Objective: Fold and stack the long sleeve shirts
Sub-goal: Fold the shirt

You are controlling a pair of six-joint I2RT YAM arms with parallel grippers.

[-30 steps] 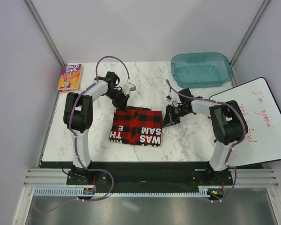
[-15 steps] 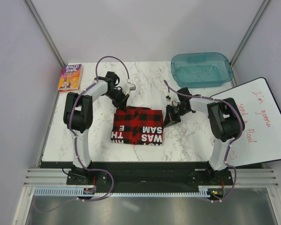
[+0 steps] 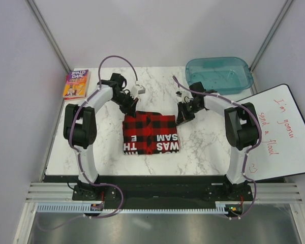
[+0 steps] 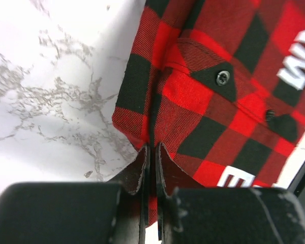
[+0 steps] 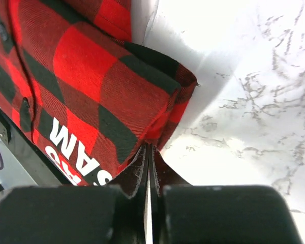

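One long sleeve shirt (image 3: 150,133) lies folded into a red-and-black checked rectangle in the middle of the marble table (image 3: 206,147), white lettering along its near edge. My left gripper (image 3: 129,108) is at its far left corner. In the left wrist view the left gripper (image 4: 151,147) is shut, with the shirt (image 4: 218,112) fabric pinched between its tips. My right gripper (image 3: 181,116) is at the far right corner. In the right wrist view the right gripper (image 5: 149,147) is shut to a thin slit, with the corner of the shirt (image 5: 91,86) running into its tips.
A colourful paperback book (image 3: 77,84) lies at the table's far left corner. A teal plastic tub (image 3: 218,74) stands at the far right. A whiteboard (image 3: 282,132) with red writing leans over the right edge.
The left gripper has risen a little, the right one has moved toward the far side of the table, and the right side of the folded shirt has slid a little that way with it. The left jaws have closed.
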